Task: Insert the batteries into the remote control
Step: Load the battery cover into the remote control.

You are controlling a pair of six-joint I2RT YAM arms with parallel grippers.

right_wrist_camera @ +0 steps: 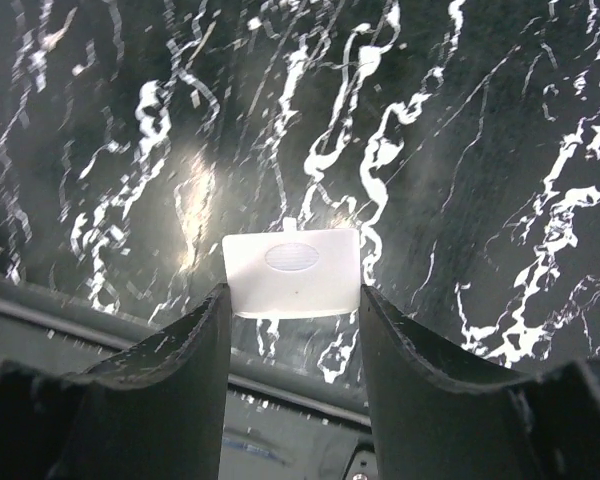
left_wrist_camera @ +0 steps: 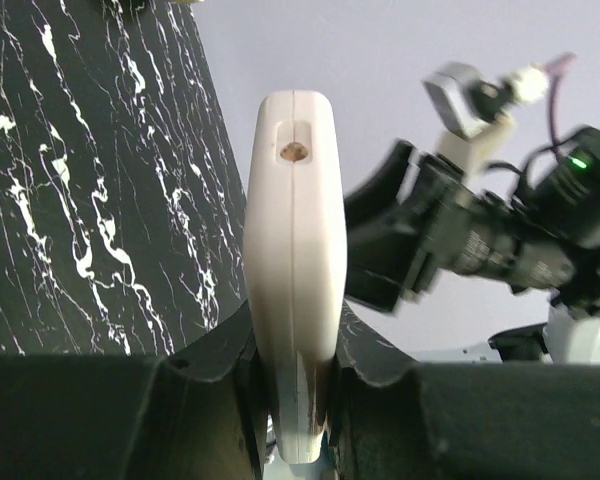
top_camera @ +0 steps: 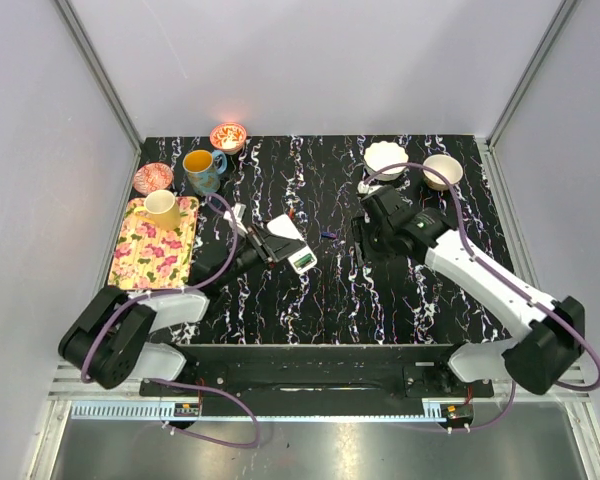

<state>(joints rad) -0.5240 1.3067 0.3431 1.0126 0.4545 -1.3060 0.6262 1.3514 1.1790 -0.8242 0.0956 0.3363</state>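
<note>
The white remote control (top_camera: 288,240) is held off the black marbled table by my left gripper (top_camera: 268,247), with its open battery bay, showing green, turned toward the front. In the left wrist view the remote (left_wrist_camera: 292,230) is seen edge-on, clamped between the jaws of the left gripper (left_wrist_camera: 292,335). My right gripper (top_camera: 372,232) hovers to the right of the remote. In the right wrist view it (right_wrist_camera: 292,300) is shut on a small white battery cover (right_wrist_camera: 292,270) held at the fingertips. A small dark blue object (top_camera: 327,236), perhaps a battery, lies between the grippers.
A floral tray (top_camera: 150,255) holding a yellow cup (top_camera: 161,208) stands at the left. A blue mug (top_camera: 202,168) and two patterned bowls (top_camera: 228,135) (top_camera: 153,177) stand at the back left. Two white bowls (top_camera: 385,157) (top_camera: 443,170) stand at the back right.
</note>
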